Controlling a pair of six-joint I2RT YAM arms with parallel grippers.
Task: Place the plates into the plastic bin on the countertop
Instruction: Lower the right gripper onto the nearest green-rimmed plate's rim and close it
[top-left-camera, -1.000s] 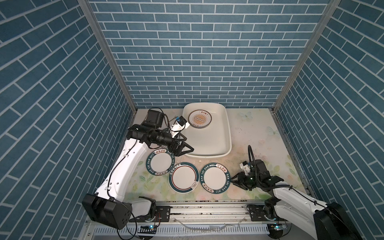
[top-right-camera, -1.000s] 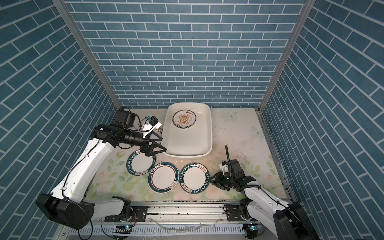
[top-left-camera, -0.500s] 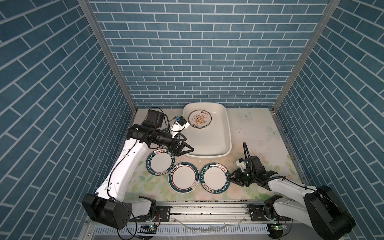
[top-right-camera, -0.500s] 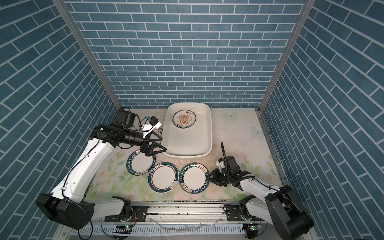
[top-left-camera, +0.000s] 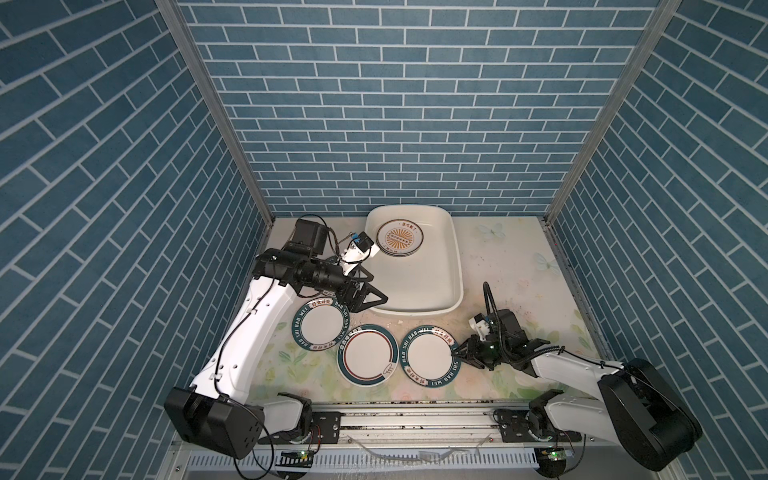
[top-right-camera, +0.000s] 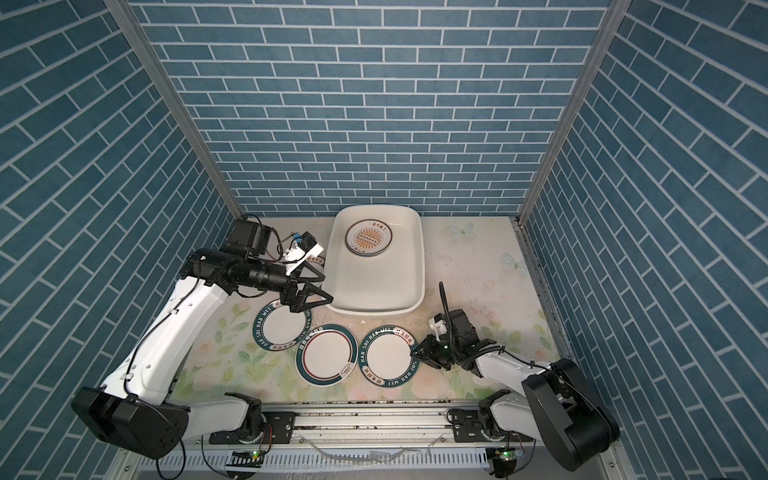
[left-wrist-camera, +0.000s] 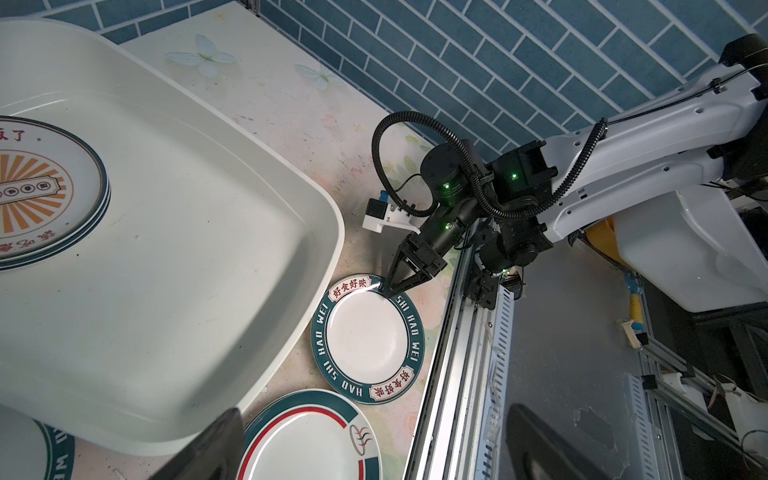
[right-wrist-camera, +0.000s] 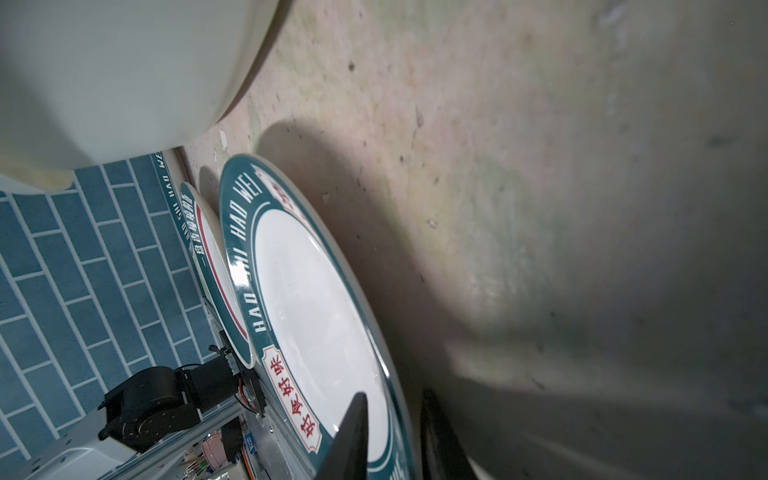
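Partly done here; at the far end of the plastic bin (top-left-camera: 415, 278), a stack of sunburst plates (top-left-camera: 400, 237) already in; near half of the bin bare. Out on the countertop (top-left-camera: 511, 266), in a row along the near edge: left lettered plate (top-left-camera: 322, 328), teal-and-red ringed plate (top-left-camera: 368, 359), right lettered plate (top-left-camera: 428, 357), all lying flat; just left of the bin, a sliver of another lettered rim (top-right-camera: 316, 262), mostly hidden under the left arm. Low at the right edge of the right lettered plate, the right gripper (top-left-camera: 455, 353), jaws narrow and straddling the rim; cannot tell whether pinched yet. Above the bin's near left corner, the left gripper (top-left-camera: 370, 301), spread wide, holding nothing. By the look of it, at least three more to go.
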